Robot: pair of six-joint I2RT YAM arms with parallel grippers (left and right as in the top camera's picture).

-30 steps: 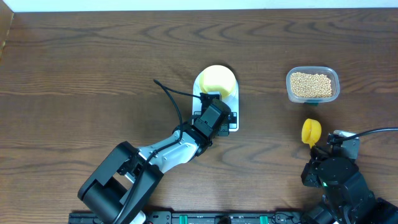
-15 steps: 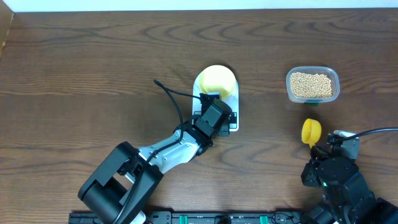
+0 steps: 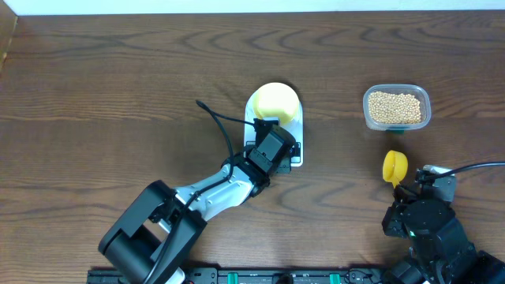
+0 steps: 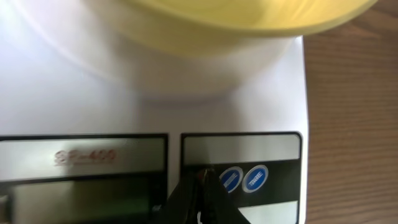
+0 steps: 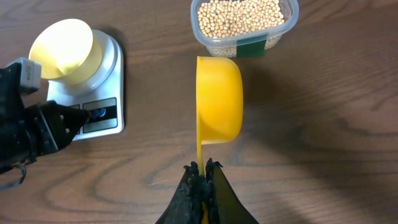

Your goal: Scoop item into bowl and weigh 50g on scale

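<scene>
From overhead, the empty bowl [image 3: 274, 101] sits on the scale [image 3: 297, 126], the beans [image 3: 395, 107] in their tub [image 3: 426, 99] well off to the right. Your left wrist view shows the left claw [image 4: 202, 185] pinched together, tips just beside the blue buttons [image 4: 231, 178]; miss the button and the bowl's weight may stay in the reading, or a hard push may skid the scale on the tabletop [image 4: 354, 124]. In the right wrist view the right claw [image 5: 202, 174] is clamped on the empty scoop [image 5: 219, 102] by its thin handle [image 5: 200, 149], which could twist under load and spill beans
</scene>
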